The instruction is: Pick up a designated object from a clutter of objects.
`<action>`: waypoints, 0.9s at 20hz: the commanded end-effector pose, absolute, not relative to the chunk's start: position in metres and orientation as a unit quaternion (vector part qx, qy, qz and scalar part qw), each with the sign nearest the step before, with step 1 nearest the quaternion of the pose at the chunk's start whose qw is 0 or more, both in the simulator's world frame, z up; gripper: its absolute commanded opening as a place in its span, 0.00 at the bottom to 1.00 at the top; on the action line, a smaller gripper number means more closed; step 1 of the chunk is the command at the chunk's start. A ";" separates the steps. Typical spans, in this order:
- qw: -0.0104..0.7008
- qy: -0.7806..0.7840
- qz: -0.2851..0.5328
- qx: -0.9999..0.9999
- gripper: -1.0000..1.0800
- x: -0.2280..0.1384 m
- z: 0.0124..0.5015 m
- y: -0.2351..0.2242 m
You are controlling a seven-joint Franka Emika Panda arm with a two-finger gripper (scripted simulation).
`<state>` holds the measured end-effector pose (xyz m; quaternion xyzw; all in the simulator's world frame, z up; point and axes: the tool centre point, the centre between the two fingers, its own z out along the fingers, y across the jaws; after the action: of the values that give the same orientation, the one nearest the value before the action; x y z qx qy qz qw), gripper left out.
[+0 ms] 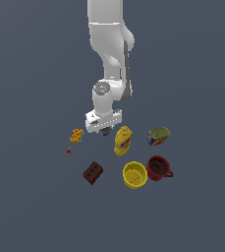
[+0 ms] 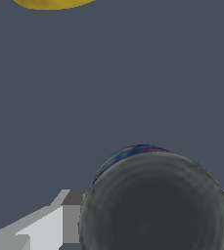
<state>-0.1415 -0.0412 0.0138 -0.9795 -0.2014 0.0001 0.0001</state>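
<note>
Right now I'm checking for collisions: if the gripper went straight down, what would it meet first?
The small dark grey can, which sits right by the gripper; whether they already touch is unclear.

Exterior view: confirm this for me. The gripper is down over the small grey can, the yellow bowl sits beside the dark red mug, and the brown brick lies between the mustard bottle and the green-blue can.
Wrong on the brown brick. The exterior view shows it on its own toward the exterior view's left, below the orange toy; nothing lies between the mustard bottle and the green-blue can. The rest holds: gripper over the small grey can, yellow bowl beside the dark red mug.
</note>
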 end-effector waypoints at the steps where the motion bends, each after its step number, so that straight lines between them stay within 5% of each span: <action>1: 0.000 -0.202 0.000 -0.979 0.00 -0.141 0.014 -0.041; 18: 0.000 -0.202 0.000 -0.979 0.00 -0.144 0.055 -0.060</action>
<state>-0.1435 -0.0568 0.0468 -0.9794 -0.2017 0.0005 0.0003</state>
